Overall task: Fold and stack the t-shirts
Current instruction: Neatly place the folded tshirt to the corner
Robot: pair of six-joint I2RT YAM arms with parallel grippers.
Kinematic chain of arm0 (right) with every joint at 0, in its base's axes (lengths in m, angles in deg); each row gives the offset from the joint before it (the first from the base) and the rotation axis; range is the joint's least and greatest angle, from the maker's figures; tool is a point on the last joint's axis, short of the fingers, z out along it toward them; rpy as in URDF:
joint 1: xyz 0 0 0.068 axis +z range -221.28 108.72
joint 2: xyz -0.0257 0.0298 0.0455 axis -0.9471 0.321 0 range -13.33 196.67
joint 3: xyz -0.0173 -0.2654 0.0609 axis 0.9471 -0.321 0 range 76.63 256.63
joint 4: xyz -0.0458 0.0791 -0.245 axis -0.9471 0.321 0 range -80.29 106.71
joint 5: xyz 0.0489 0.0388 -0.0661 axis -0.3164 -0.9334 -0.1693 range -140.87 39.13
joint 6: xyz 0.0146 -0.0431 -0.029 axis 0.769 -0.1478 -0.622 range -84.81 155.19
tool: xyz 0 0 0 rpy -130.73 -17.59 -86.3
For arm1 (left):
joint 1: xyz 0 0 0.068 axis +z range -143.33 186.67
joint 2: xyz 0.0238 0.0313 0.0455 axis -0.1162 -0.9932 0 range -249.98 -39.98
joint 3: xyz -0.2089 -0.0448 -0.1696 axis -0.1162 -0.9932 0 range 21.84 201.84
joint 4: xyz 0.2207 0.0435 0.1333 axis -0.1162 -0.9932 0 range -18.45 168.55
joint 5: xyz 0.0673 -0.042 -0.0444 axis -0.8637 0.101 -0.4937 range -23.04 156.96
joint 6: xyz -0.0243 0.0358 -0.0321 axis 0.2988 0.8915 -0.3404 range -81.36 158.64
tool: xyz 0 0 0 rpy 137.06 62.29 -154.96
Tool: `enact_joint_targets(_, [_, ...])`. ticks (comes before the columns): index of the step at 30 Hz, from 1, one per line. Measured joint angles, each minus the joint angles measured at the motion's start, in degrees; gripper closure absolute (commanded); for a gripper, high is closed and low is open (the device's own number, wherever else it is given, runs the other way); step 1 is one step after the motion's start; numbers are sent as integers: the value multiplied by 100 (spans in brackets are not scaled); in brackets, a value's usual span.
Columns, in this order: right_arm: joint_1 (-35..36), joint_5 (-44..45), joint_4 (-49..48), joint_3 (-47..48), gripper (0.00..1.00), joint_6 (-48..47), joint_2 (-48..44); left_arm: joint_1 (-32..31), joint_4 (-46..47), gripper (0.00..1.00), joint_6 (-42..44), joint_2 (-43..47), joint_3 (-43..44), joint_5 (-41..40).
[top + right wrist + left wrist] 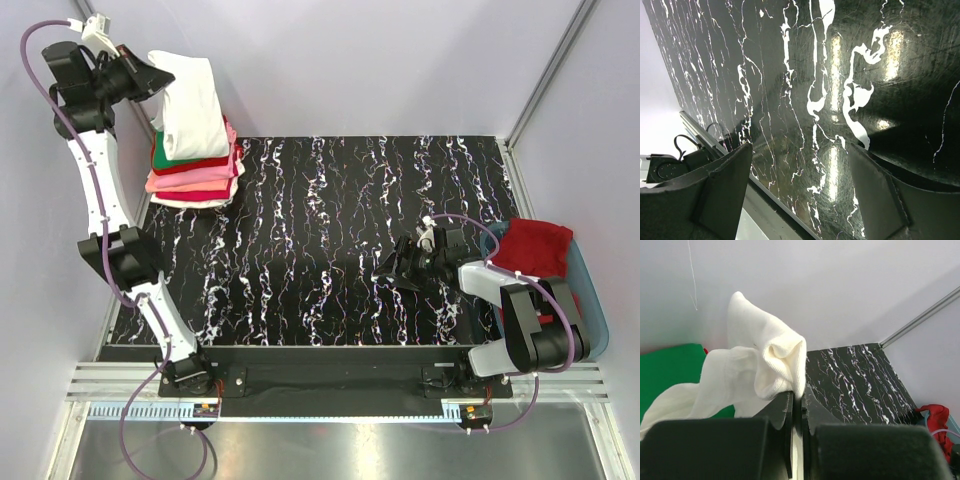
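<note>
Lower stacked tees (190, 182): edges only

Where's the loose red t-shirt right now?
In the top view, the red t-shirt lies bunched in the blue tub at the right edge of the table.

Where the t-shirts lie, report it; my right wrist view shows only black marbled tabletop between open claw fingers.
Observer: A stack of folded cloth t-shirts sits at the far left corner of the black marbled table.
Operator: Give me the left claw.
Observer: The left claw is shut on a white cloth t-shirt, held over that stack.
Operator: Name anything unfolded.
Observer: A crumpled red cloth t-shirt lies in the blue plastic tub at the right.
</note>
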Motion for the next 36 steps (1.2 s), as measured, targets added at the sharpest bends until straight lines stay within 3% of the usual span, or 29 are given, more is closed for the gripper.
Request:
enact_joint_targets(6, [0,-11,-2,50,16,0,68,68,866,100,-435,-522,15,232])
enact_joint_targets(18, [0,-55,-20,76,16,0,92,330,2734,100,-1541,-2376,267,560])
enact_joint_targets(24, [-2,-59,-17,103,15,-2,168,584,2911,100,-1517,-2612,269,385])
enact_joint_targets(32, [-2,-103,-24,155,15,-4,197,726,2636,98,-986,-2662,463,-584])
enact_joint_targets(36, [-2,-133,-22,168,14,-4,227,686,2358,82,-479,-2743,498,-1211])
